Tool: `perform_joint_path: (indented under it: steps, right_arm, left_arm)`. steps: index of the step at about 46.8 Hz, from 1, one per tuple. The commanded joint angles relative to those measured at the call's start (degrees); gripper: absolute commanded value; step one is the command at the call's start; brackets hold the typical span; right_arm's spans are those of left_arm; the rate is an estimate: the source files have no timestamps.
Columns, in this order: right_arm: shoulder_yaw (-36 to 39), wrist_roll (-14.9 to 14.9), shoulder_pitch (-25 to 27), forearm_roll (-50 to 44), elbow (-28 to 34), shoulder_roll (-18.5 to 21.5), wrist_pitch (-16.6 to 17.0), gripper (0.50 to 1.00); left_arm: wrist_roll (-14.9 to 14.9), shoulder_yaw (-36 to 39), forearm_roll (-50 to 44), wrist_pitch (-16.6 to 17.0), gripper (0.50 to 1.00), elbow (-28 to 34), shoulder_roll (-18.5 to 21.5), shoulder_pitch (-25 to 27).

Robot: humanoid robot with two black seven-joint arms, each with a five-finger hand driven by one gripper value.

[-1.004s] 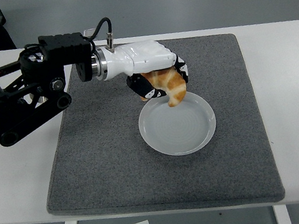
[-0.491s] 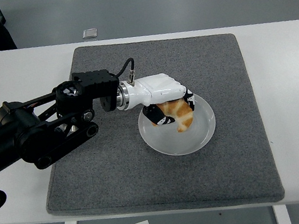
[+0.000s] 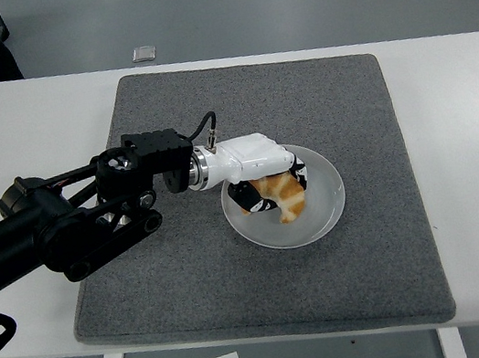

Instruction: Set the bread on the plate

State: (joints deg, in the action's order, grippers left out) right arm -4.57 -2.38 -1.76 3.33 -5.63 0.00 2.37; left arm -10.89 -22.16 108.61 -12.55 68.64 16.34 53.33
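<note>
A golden-brown piece of bread (image 3: 287, 196) is inside the white plate (image 3: 328, 210), which sits on the grey mat. My left hand (image 3: 264, 186), white with black fingers, reaches in from the left over the plate's left half. Its fingers are curled around the bread, whose lower end is at or near the plate's surface. The hand's white back covers the top of the bread. The right arm does not show.
The grey mat (image 3: 191, 271) covers most of the white table (image 3: 468, 157). My black left forearm (image 3: 71, 222) lies across the mat's left side. A small flat object (image 3: 143, 53) lies on the floor beyond the table's far edge.
My left hand has come down and toward the near side with the bread, from above the plate's far rim into the plate. The arm has dropped lower over the mat.
</note>
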Motion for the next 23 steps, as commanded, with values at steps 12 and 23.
perform_joint_path:
  steps: [12, 23]
  right_arm:
    - [0.0, 0.0, 0.0, 0.01, 0.0, 0.0, 0.0, 0.952]
    - [0.0, 0.0, 0.0, 0.01, 0.0, 0.0, 0.0, 0.952]
  left_arm:
    - [-0.1, -0.08, -0.94, 0.77, 0.5, 0.0, 0.09, -0.77]
    - [-0.1, -0.08, -1.03, 2.97, 0.831, 0.0, 0.18, -1.92]
